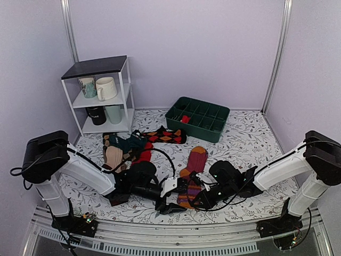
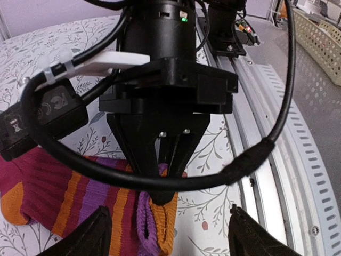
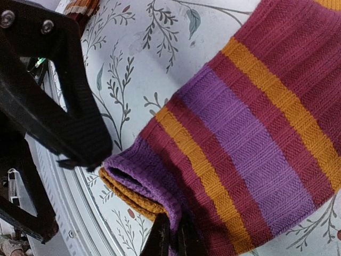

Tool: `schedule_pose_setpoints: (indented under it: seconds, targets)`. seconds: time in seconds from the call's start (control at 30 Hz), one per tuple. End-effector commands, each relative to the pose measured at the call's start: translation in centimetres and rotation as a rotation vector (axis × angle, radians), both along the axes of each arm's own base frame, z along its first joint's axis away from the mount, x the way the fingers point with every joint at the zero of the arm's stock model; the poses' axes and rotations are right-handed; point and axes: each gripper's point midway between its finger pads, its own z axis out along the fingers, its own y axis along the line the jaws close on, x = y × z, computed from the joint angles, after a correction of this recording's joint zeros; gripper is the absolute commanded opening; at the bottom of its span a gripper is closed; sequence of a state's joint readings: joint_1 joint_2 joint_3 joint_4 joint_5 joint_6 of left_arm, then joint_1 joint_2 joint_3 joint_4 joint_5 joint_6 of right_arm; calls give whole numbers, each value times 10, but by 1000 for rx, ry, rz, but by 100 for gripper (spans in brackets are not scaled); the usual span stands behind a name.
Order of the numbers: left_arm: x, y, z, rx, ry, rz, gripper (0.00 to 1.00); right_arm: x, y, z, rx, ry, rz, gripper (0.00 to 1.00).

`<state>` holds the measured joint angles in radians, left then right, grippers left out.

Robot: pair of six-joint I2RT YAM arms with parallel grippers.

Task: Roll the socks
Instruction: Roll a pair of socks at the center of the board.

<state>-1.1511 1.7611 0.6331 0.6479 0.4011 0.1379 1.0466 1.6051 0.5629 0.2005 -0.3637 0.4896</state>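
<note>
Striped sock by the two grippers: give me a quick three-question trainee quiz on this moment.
1. True or false: the right gripper is shut on the cuff of the sock.
2. Where do the mugs stand? A) on the shelf; B) in a sink; C) in a basket.
3. Fill in: the left gripper hangs over the cuff with its jaws ____.

Key: 1 true; 2 A; 3 open.
</note>
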Motion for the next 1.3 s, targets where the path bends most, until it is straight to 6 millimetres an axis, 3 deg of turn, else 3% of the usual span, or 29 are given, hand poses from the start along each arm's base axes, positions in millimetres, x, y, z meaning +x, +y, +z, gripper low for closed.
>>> schedule_pose_setpoints:
  seconds: [0.0,0.37,0.67,0.83,1.0,1.07,1.13,1.27]
  targets:
    - [-6,-1,-20,77,53,1,74,-10,-21,-27,-119,72,-9,0]
    - [-1,-6,-40,136,65,7,66,-10,-20,-27,-111,87,0,0]
    - [4,-4,-38,124,86,17,50,-12,-22,-32,-119,108,-5,0]
    - [7,-5,-41,130,97,25,32,-13,-23,-35,-124,116,-4,0]
    - [15,-4,-46,145,105,63,32,-14,-23,-37,-125,124,-3,0]
    - [18,-3,-51,165,116,81,23,-15,-23,-37,-124,125,-4,0]
    - [21,0,-59,193,130,105,4,-15,-22,-36,-119,126,-2,0]
    - [27,9,-67,213,153,148,0,-15,-22,-36,-114,121,1,1]
